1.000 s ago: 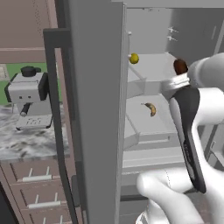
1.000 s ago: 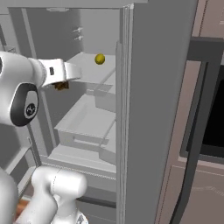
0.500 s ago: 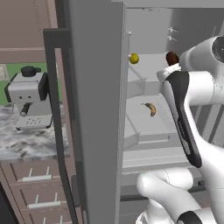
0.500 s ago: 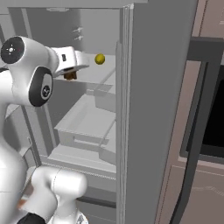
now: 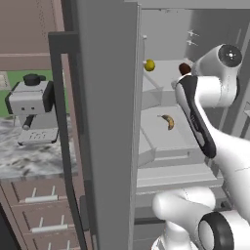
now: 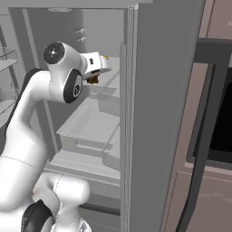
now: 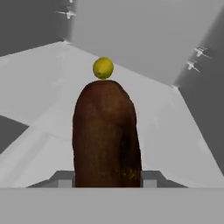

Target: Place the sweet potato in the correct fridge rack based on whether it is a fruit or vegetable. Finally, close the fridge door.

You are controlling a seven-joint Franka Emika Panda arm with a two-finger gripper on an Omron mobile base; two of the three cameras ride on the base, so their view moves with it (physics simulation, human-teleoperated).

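Note:
My gripper [image 7: 107, 181] is shut on the sweet potato [image 7: 107, 135], a dark reddish-brown tuber that stands up between the fingertips. It hangs inside the open fridge, just above the upper fridge rack [image 7: 170, 131], a pale-grey shelf. In the left base view the sweet potato [image 5: 184, 68] shows beside my white forearm over that fridge rack [image 5: 163, 78]. From the right, the gripper [image 6: 94, 74] holds the sweet potato [image 6: 93, 80] under the hand. A round yellow fruit [image 7: 103, 68] lies on the same shelf, farther back.
The yellow fruit [image 5: 149, 65] sits beyond the tuber. A banana [image 5: 168, 121] lies on the shelf below. Open grey door panels stand at the left [image 5: 107, 127] and the right [image 6: 163, 113]. A coffee machine [image 5: 31, 105] stands on the marble counter.
The arm has carried the sweet potato deeper into the fridge and to the left, closer to the yellow fruit. The grip has stayed shut.

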